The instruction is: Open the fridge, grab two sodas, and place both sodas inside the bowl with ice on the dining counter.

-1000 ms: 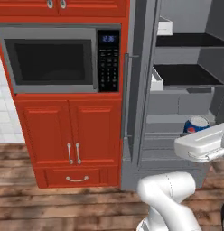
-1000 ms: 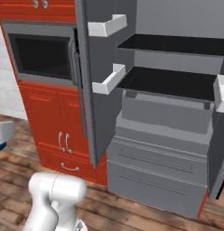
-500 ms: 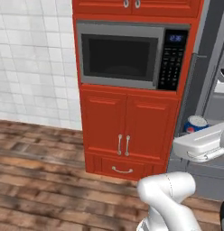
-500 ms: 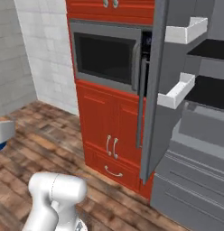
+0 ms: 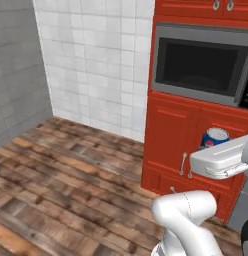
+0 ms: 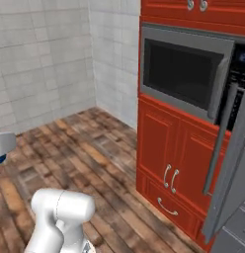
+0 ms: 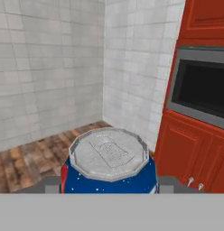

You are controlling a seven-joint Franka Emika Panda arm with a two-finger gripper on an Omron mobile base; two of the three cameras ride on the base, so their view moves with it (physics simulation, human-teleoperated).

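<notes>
The blue soda can [image 7: 109, 162] sits right between the jaws of the gripper [image 7: 109, 185], which are closed on its two sides and hold it up in the air. In the hand view the can fills the low middle, with its round silver top facing the camera and its blue side with tiny white dots below. The dark finger tips [image 7: 47, 184] press against the can on each side. In the left base view the can [image 5: 215, 138] peeks up behind the white hand, in front of the red cabinet [image 5: 172, 145]. The can is not on any counter; it hangs above the wood floor [image 5: 71, 175]. Ahead of the can stands a corner of white tiled wall [image 7: 64, 67], flat and made of little squares. To the right is the red cabinet with smooth panel doors and thin silver handles [image 6: 170, 177]. Above the doors sits a built-in microwave [image 6: 186, 74] with a grey frame and a dark shiny window. In the right base view the grey fridge door [image 6: 232, 183] stands open at the right edge, with a long grey bar handle [image 6: 221, 141] on it. The floor is brown wood planks with dark streaks. Nothing stands between the can and the wall.
</notes>
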